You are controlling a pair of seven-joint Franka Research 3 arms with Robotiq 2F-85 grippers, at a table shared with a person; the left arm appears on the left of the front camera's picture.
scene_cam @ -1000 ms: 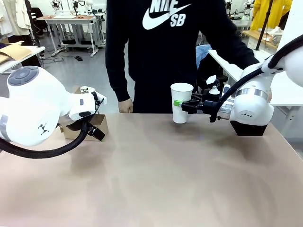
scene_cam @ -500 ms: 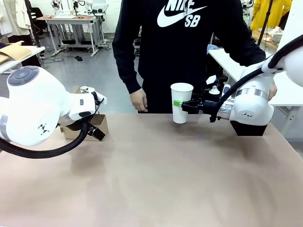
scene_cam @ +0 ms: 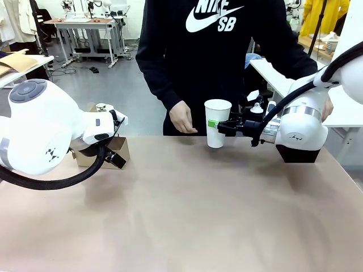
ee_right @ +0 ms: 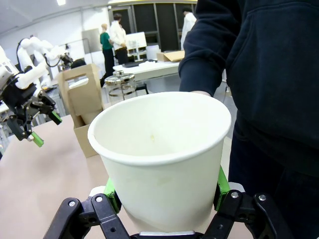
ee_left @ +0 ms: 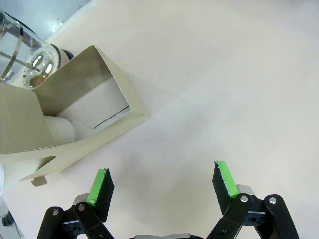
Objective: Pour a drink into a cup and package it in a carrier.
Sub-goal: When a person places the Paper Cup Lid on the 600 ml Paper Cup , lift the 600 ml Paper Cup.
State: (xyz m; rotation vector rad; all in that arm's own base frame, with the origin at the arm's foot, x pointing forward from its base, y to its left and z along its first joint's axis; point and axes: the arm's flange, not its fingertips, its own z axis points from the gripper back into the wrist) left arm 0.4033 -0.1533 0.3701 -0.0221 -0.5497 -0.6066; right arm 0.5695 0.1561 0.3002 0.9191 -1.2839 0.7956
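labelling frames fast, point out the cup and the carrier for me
cup (scene_cam: 219, 112): front view, on its upper side wall
carrier (ee_right: 84, 102): right wrist view, on its tall handle panel

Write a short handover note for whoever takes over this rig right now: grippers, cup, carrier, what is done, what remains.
Right gripper: shut on the cup, which is upright near the far edge of the table and looks empty inside.
Left gripper: open, holding nothing, over the table beside the carrier.
A glass pitcher stands next to the carrier.
The person's hand is close to the cup, not touching it.
Done: cup grasped.
Left: pour the drink, set the cup in the carrier.
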